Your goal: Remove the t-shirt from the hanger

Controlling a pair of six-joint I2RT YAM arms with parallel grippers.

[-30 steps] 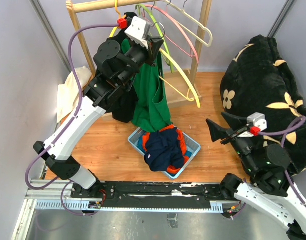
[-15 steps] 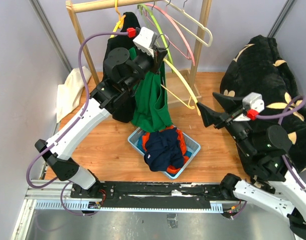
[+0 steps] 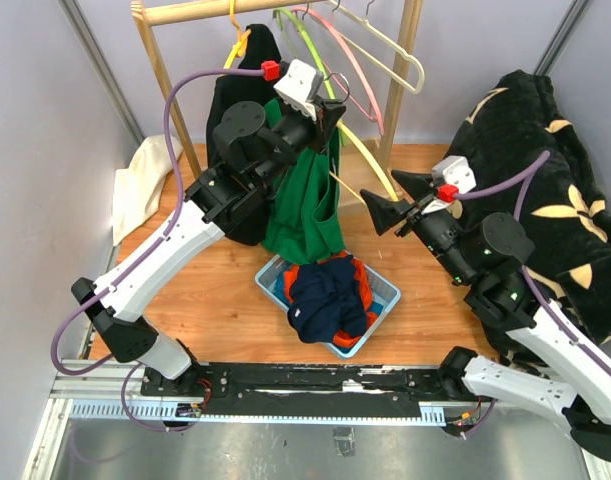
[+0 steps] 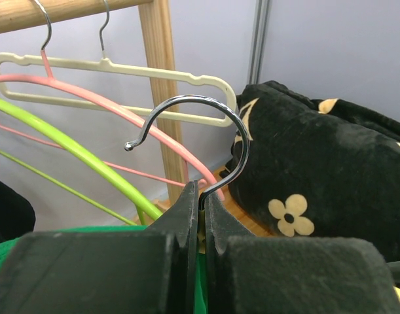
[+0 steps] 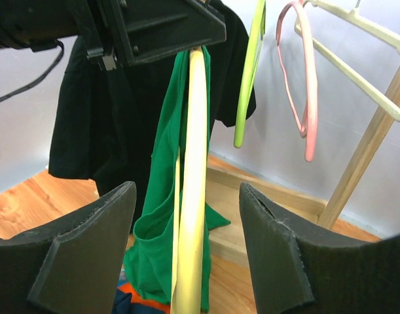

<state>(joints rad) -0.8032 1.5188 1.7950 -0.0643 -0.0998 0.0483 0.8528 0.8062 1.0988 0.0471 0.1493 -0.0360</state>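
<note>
Grey walls close in a wooden table (image 3: 215,285) with a timber clothes rack (image 3: 163,85) at 12 o'clock and a blue basket (image 3: 387,291) of clothes in the middle. The green t-shirt (image 3: 303,200) hangs at 12 o'clock of the basket, draped on a yellow hanger (image 5: 192,163). The left claw (image 4: 200,196) is clamped on the hanger's metal hook (image 4: 194,98), which shows clear of the rail. The right claw (image 3: 388,200) stands open around the hanger's bare end, at 3 o'clock of the shirt, facing it edge-on. The shirt looks light, soft and limp, so it should slide but may catch on the hanger's ends. A pinch on the lower side seam or the hem seems the safest hold. The collar and shoulders are hidden behind the left claw. How the cloth sits on the hanger's far arm cannot be made out.
</note>
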